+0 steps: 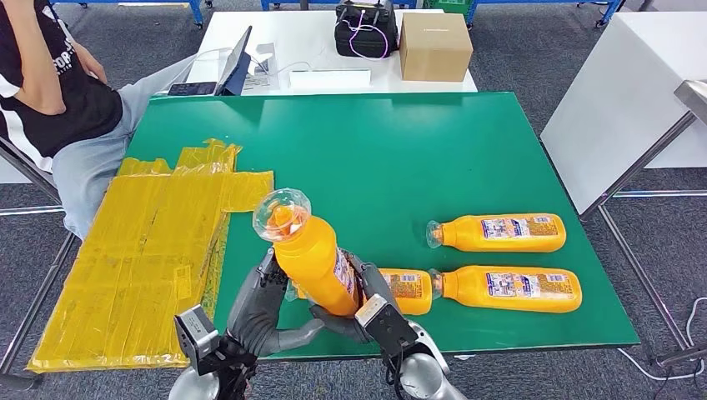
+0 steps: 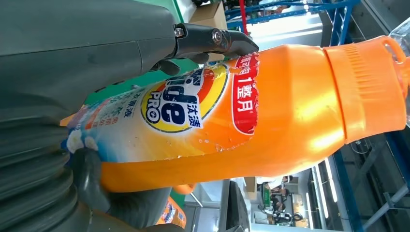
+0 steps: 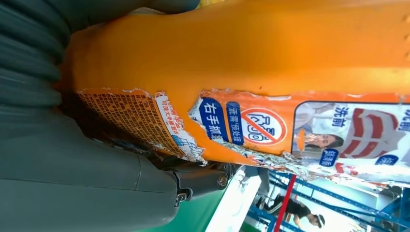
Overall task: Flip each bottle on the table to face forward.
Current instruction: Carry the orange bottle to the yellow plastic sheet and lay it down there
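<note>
An orange detergent bottle (image 1: 313, 258) with a clear cap stands lifted above the front edge of the green table (image 1: 375, 142), cap tilted up and away. My left hand (image 1: 263, 312) and right hand (image 1: 367, 304) both grip its lower body from either side. Up close, the left wrist view has the bottle (image 2: 251, 106) with its front logo label, and the right wrist view has the bottle (image 3: 251, 63) with its torn back label. Three more orange bottles lie on their sides: one (image 1: 406, 289) right behind my right hand, one (image 1: 508, 287) at the front right, one (image 1: 498, 232) just behind it.
Flattened yellow bags (image 1: 142, 258) cover the table's left part. A person (image 1: 58, 92) sits at the far left corner. Behind stands a white table with a cardboard box (image 1: 433, 46), a black bag (image 1: 365, 29) and a laptop (image 1: 233, 67). Another white table (image 1: 625, 92) stands at the right.
</note>
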You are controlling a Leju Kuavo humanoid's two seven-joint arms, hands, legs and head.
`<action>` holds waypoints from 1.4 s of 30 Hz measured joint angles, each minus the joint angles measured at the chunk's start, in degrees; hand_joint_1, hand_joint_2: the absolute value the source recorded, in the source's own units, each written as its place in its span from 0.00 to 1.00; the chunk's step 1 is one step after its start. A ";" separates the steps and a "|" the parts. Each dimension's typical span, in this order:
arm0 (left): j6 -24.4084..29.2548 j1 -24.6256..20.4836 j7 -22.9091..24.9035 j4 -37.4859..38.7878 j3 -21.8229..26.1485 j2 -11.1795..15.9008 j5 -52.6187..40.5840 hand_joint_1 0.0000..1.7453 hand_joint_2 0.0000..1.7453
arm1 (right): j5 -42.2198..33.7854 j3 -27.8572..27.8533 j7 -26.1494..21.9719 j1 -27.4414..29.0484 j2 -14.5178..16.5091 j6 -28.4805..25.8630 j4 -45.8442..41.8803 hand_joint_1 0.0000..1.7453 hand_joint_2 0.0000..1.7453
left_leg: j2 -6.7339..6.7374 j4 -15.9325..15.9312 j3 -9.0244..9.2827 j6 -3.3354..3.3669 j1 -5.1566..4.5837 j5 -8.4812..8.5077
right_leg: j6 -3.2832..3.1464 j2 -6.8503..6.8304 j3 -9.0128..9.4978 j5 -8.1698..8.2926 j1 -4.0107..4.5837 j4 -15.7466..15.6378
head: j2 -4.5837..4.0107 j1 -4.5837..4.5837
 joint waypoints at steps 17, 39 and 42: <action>-1.53 1.04 0.65 -0.68 1.94 0.19 2.73 0.00 1.00 | 17.89 7.86 -2.02 -0.78 0.93 -6.44 1.58 1.00 1.00 | 0.03 0.00 0.00 -0.01 0.03 0.00 | -0.02 0.01 -0.03 -0.02 0.02 0.00 | 0.00 0.01; -1.56 3.42 -0.52 -2.35 5.16 -0.48 12.57 1.00 1.00 | 19.53 12.94 -1.80 -2.96 -0.09 -8.59 1.57 1.00 1.00 | 0.06 0.00 0.01 -0.01 0.03 0.00 | -0.02 0.01 -0.07 -0.01 0.02 0.00 | 0.00 -0.01; -1.30 3.94 -1.02 -3.11 5.52 -0.91 13.75 1.00 1.00 | 19.46 13.20 -1.59 -3.06 -0.05 -8.79 1.50 1.00 1.00 | 0.07 0.00 0.01 -0.01 0.03 0.00 | -0.02 0.02 -0.08 -0.01 0.02 -0.01 | 0.00 -0.01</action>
